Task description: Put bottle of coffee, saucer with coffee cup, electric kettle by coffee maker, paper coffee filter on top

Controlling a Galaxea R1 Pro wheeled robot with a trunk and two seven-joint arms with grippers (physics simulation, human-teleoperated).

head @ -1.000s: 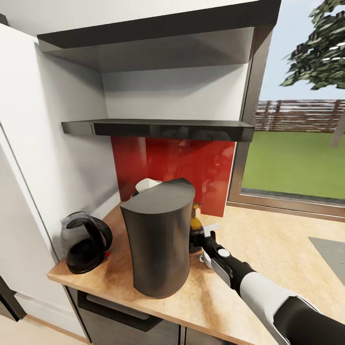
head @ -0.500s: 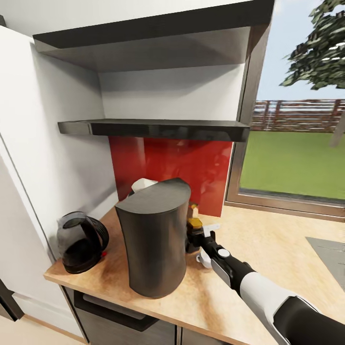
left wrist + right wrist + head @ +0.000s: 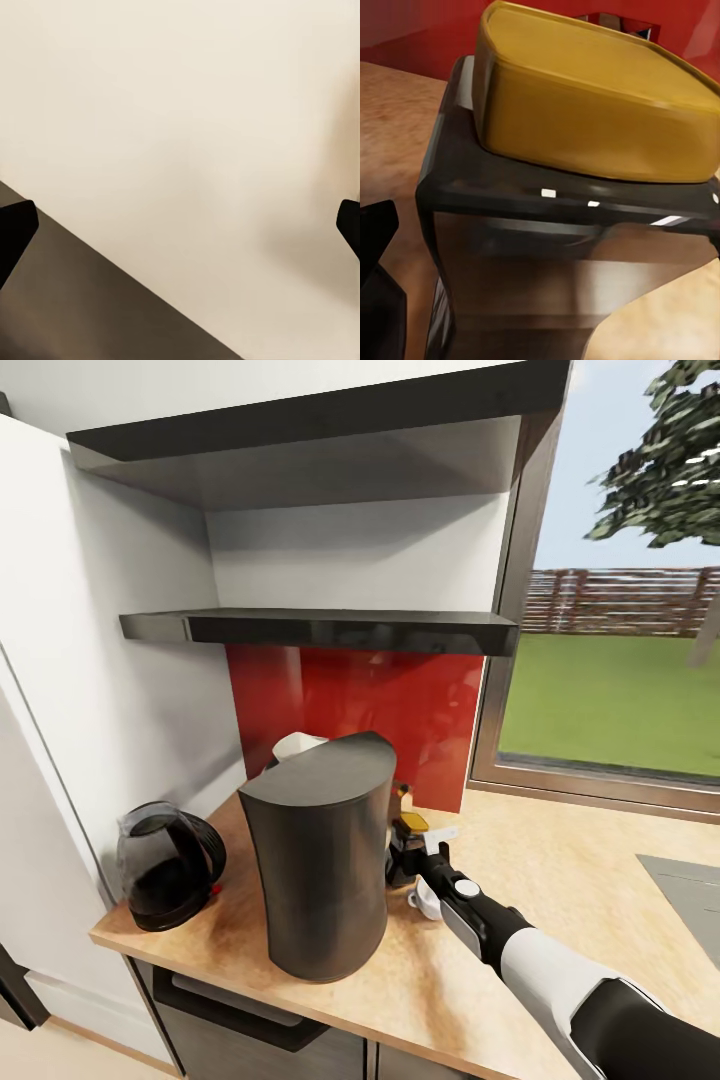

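The dark grey coffee maker (image 3: 320, 870) stands near the counter's front edge. The white paper filter (image 3: 297, 744) peeks out behind its top. The black electric kettle (image 3: 165, 865) sits to its left at the counter's corner. The coffee bottle (image 3: 408, 828), dark glass with a yellow cap (image 3: 585, 97), stands on the counter right beside the coffee maker. My right gripper (image 3: 405, 857) is at the bottle; one black finger (image 3: 376, 247) stands apart from the glass, so it looks open. A white cup-like piece (image 3: 424, 902) lies under my right wrist. My left gripper (image 3: 180, 225) is open over a beige surface.
Two dark shelves (image 3: 320, 628) hang above the counter, with a red backsplash (image 3: 380, 710) behind. A white wall closes the left side and a window (image 3: 610, 660) the right. The wooden counter (image 3: 560, 870) stretches to the right toward a grey inset (image 3: 690, 890).
The whole view has shifted slightly, so the camera moved. The right arm and bottle stay about where they were beside the coffee maker.
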